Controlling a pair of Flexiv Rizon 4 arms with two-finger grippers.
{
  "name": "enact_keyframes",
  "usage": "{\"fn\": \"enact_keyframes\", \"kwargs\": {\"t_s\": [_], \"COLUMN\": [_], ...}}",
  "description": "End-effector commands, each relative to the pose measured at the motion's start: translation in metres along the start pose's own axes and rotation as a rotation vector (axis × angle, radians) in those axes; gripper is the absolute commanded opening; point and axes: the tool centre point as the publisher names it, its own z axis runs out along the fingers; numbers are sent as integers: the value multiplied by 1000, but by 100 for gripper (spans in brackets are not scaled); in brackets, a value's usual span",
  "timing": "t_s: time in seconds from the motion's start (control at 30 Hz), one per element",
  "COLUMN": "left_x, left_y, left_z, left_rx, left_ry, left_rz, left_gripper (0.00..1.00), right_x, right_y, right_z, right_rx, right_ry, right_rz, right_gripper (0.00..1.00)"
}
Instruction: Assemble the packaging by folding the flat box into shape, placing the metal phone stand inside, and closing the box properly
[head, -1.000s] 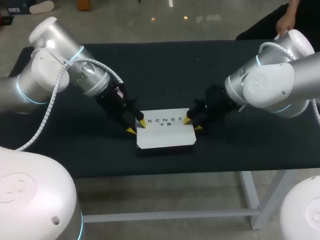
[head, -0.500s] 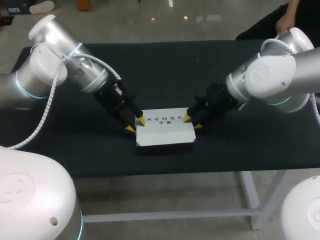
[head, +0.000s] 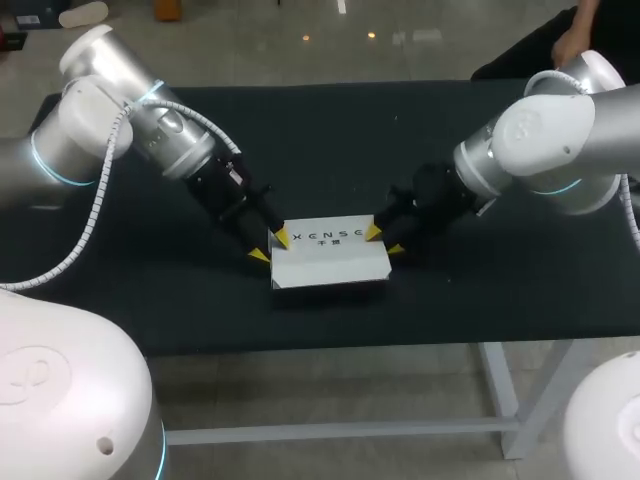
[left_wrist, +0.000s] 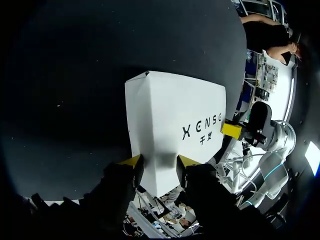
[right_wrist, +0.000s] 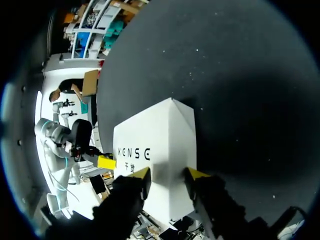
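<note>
White box (head: 330, 257) sits folded into shape mid-bench (head: 330, 130), close to the front edge. Left gripper (head: 271, 247) is at its L rear corner, right gripper (head: 384, 241) at the R rear corner; can't tell whether either clamps it. Open bench behind and at both sides.

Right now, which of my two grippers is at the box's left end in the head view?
The left gripper, on the arm entering from the view's left; the right gripper is at the white box's opposite end.
</note>
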Motion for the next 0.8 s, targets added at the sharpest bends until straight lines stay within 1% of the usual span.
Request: {"fn": "enact_keyframes", "kwargs": {"t_s": [0.03, 0.07, 0.3, 0.53, 0.8], "left_x": [9, 9, 9, 11, 14], "left_y": [-9, -9, -10, -10, -8], "left_z": [5, 5, 5, 4, 0], "left_rx": [-46, -60, -69, -102, -114], "left_ry": [-1, 4, 7, 14, 19], "left_rz": [-3, 1, -8, -16, -21], "left_gripper": [45, 45, 45, 44, 43], "right_x": [7, 8, 8, 11, 13], "right_y": [4, 4, 5, 5, 6], "right_z": [6, 6, 5, 5, 4], "right_rx": [48, 54, 58, 68, 75], "right_ry": [9, 10, 9, 10, 14], "right_rz": [5, 7, 12, 14, 16], "right_gripper": [47, 47, 47, 47, 46]}}
